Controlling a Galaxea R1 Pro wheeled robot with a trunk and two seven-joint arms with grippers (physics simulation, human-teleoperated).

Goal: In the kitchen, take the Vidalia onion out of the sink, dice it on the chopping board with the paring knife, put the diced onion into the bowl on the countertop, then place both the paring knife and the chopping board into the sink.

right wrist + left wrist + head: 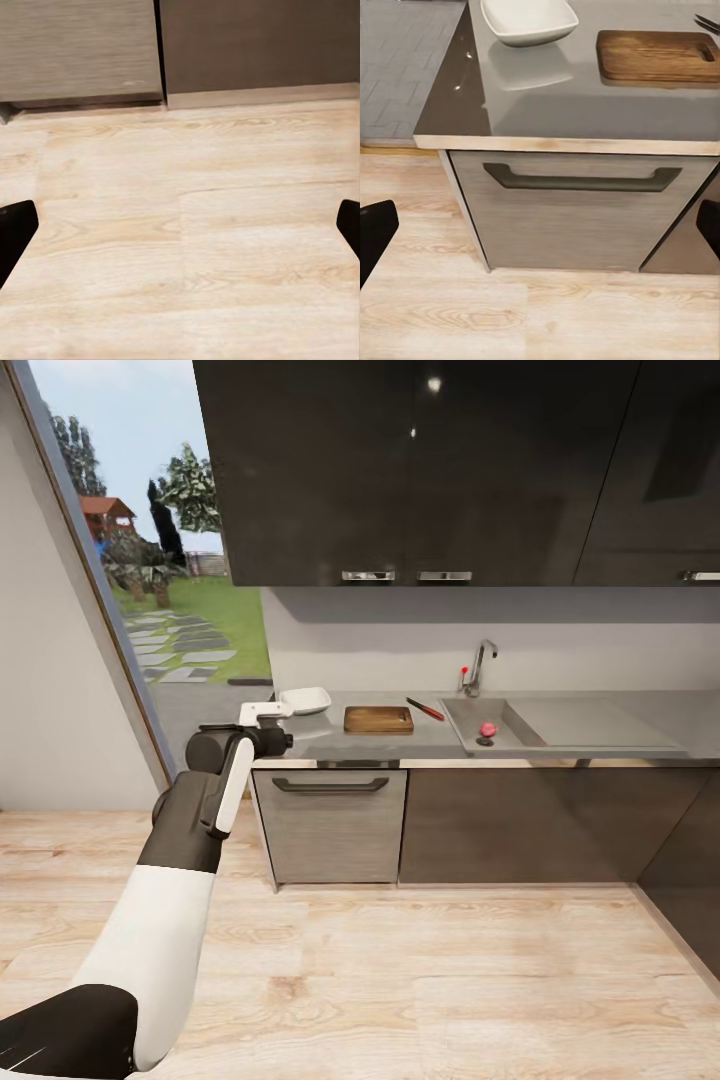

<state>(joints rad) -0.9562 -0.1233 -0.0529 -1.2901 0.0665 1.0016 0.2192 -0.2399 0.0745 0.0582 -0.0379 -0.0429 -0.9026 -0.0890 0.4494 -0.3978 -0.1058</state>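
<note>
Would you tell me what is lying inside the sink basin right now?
The Vidalia onion sits in the sink, beside a dark round drain. The basin's near wall hides the floor just behind it.

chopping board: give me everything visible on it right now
The chopping board is a dark-brown wooden rectangle with rounded corners, visible grain and an oval handle hole near one short end. It lies flat on the grey countertop, between the white bowl and the paring knife, touching neither. Nothing lies on it, and no gripper is on it.

White bowl [305,701], brown chopping board [379,719], pinkish-red Vidalia onion [487,731], grey countertop [440,735].
</note>
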